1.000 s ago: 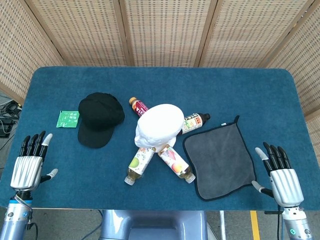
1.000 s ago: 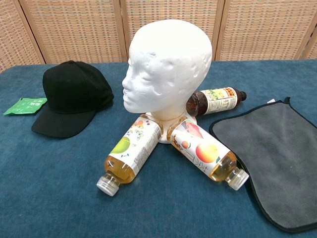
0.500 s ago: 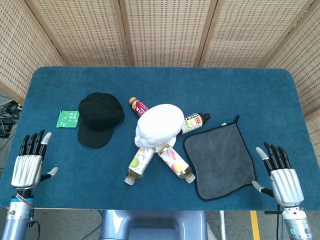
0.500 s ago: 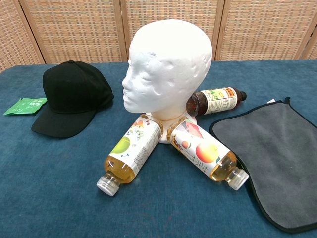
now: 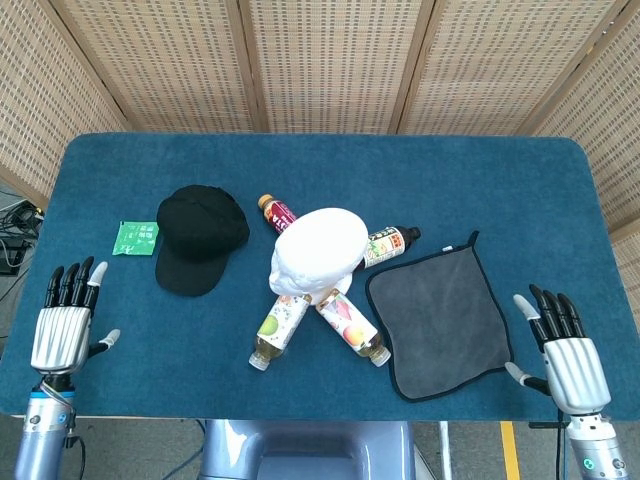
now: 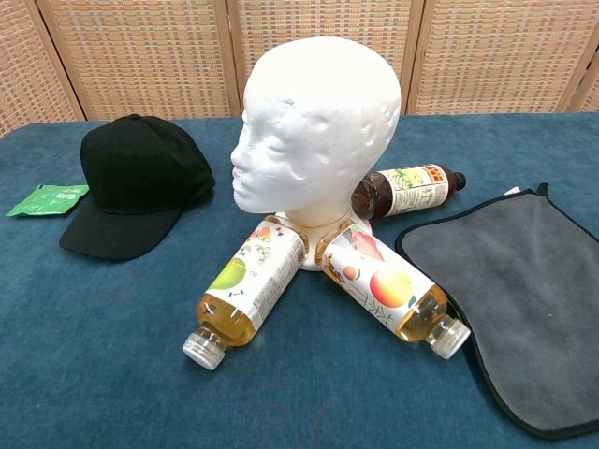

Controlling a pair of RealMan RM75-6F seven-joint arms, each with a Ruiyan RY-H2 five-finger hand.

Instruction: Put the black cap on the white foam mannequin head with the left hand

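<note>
Chest view, black cap [image 6: 131, 182] lying brim-forward, bare white foam head [image 6: 314, 122] upright

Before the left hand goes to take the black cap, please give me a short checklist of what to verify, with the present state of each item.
1. Left hand free, fingers apart: ok.
2. Black cap lying apart from the white foam mannequin head, nothing on it: ok.
3. Top of the mannequin head bare: ok.
4. Head standing upright in the chest view: ok; whether the bottles around its base steady it: cannot tell.
5. Green packet beside the cap, possibly in the way of the reach: cannot tell.
6. Right hand away, beyond the grey cloth: ok.
</note>
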